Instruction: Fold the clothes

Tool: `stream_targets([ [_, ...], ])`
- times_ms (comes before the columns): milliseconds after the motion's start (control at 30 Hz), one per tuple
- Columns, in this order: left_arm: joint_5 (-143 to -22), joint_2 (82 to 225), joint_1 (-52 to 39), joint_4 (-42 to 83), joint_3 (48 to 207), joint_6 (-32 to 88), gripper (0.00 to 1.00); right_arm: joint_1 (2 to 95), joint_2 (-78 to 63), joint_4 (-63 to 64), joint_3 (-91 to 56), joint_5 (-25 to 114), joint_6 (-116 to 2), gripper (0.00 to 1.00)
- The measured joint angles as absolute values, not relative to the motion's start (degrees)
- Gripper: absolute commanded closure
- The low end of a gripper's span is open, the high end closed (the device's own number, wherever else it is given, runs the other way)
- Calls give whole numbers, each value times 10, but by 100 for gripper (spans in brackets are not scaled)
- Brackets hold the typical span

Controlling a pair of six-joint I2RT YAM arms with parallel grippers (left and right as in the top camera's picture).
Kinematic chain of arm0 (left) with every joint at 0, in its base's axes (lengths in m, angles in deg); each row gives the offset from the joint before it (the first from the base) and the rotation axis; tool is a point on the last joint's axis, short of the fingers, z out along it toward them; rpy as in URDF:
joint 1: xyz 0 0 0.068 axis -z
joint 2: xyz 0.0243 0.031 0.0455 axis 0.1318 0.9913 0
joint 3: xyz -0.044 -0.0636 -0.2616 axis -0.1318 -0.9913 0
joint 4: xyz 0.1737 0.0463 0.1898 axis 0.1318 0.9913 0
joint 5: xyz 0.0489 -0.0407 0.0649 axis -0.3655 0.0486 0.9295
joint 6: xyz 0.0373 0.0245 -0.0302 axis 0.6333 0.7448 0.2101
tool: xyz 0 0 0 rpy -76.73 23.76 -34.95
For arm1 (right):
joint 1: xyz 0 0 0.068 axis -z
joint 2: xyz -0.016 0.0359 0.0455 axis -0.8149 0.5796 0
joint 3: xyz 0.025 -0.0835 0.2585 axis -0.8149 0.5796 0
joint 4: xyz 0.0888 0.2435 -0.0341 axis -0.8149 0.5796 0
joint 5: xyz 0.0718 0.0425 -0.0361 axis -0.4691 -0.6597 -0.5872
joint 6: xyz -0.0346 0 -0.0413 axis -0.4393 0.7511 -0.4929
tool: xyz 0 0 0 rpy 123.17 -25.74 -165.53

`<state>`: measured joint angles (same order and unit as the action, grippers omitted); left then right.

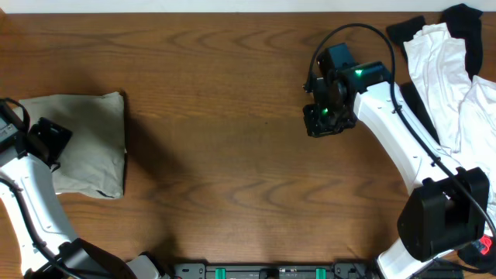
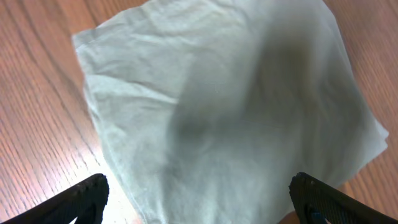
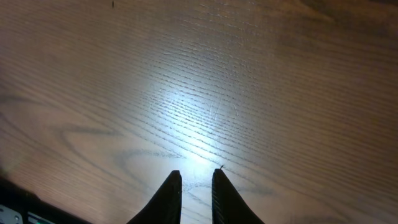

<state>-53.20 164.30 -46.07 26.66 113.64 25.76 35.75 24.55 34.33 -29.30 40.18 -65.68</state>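
Two end effectors: the left end effector (image 2: 199, 202) is spread wide and holds nothing; the right end effector (image 3: 195, 186) has its fingers drawn almost together with a thin slit between them, and it also holds nothing.
Khaki garment (image 1: 87, 143): lies at the left side of the surface (image 1: 232, 155), folded into a compact, nearly square packet with no clear long axis. Its edges run roughly along the edges of the surface.
Left end effector and khaki garment: it sits over the left part of the packet. In the left wrist view the cloth fills the space between and beyond the two dark fingertips (image 2: 93, 193). They do not touch the cloth.
Unfolded clothes: a white garment (image 1: 442, 70) and a black garment (image 1: 465, 23) lie heaped at the far right corner, overlapping.
Right end effector and heap: it hangs over bare wood. The heap lies to its right and a little farther away. The right arm is much the nearer one; the left is well apart from the heap.
Judgement: the khaki piece looks finished, so the next reach likely goes rightward to the heap and would need those fingers opened first.
Materials: the khaki cloth is thin, matte and softly creased, with layered edges showing at its right side. The white cloth is rumpled and the black cloth limp. The surface is glossy brown wood grain.
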Motion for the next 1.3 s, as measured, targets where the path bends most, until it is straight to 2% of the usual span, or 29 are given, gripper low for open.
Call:
stream_targets([
  [100, -534, 1643, -462, 262, 1136, 247, 11, 358, 245, 343, -293, 402, -657, 83],
  [167, -535, 1642, -462, 254, 1136, 240, 27, 358, 245, 343, -293, 402, -657, 83],
  [200, -536, 1642, -462, 247, 1136, 238, 45, 358, 245, 343, -293, 402, -657, 83],
  [300, -535, 1641, -462, 228, 1136, 220, 73, 358, 245, 344, -293, 402, -657, 83],
  [367, -534, 1642, -462, 219, 1136, 202, 80, 358, 245, 344, -293, 402, -657, 83],
  [533, -534, 1680, -462, 199, 1140, 177, 81, 358, 245, 350, -293, 402, -659, 83],
  [867, -576, 1877, -462, 95, 1143, 164, 81, 358, 245, 374, -293, 404, -659, 84],
  [1100, -624, 1918, -459, 84, 1158, 169, 81, 358, 245, 377, -293, 403, -660, 84],
  [1300, -635, 1936, -399, 64, 1172, 217, 85, 358, 245, 377, -293, 403, -660, 84],
])
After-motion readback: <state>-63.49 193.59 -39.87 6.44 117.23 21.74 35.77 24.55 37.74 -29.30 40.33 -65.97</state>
